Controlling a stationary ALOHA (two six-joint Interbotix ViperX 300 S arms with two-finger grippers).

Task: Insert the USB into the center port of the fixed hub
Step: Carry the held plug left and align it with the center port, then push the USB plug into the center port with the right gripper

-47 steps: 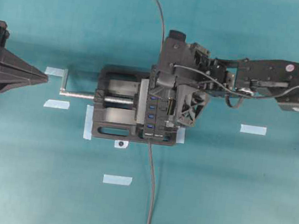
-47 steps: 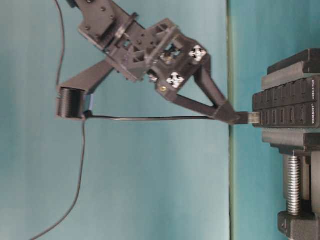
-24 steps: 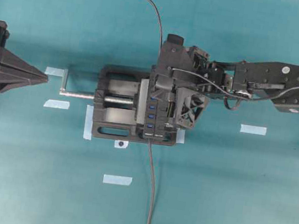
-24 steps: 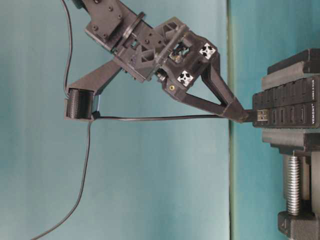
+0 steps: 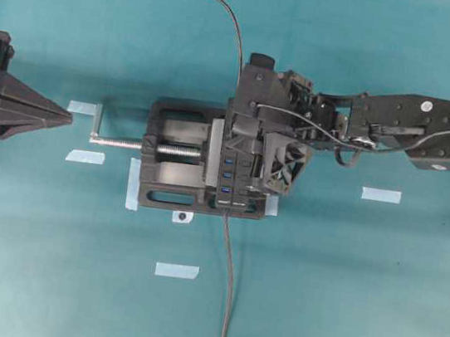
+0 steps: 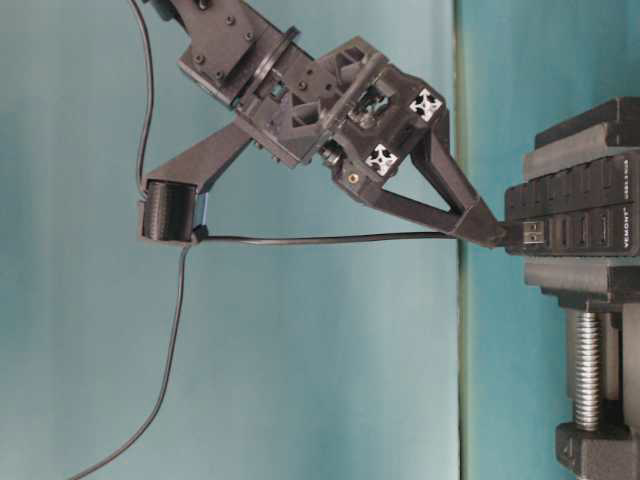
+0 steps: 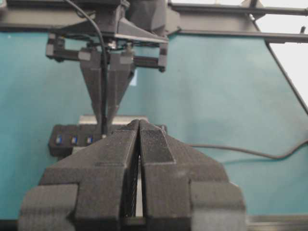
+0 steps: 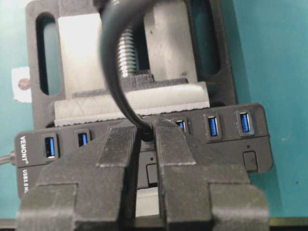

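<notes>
The fixed hub [image 5: 226,187] lies clamped in a black vise, its blue slots in a row [image 8: 211,126]. My right gripper [image 8: 147,131] is shut on the USB [image 6: 533,234], pointing down at the middle of the hub. The plug's metal tip overlaps the hub's edge [image 6: 575,215] in the table-level view; how deep it sits I cannot tell. The center port is hidden behind the right fingertips and plug. The USB's thin black cable [image 8: 115,72] loops up from between the fingers. My left gripper [image 5: 68,119] rests shut and empty at the far left.
The vise [image 5: 167,190] has a silver screw handle [image 5: 115,141] sticking out to the left. The hub's own cable [image 5: 225,286] runs to the front edge. Several pale tape strips [image 5: 176,270] mark the teal table.
The right gripper has carried the USB closer onto the hub; the metal tip went from meeting the hub's edge to overlapping it. The left arm has not moved.
</notes>
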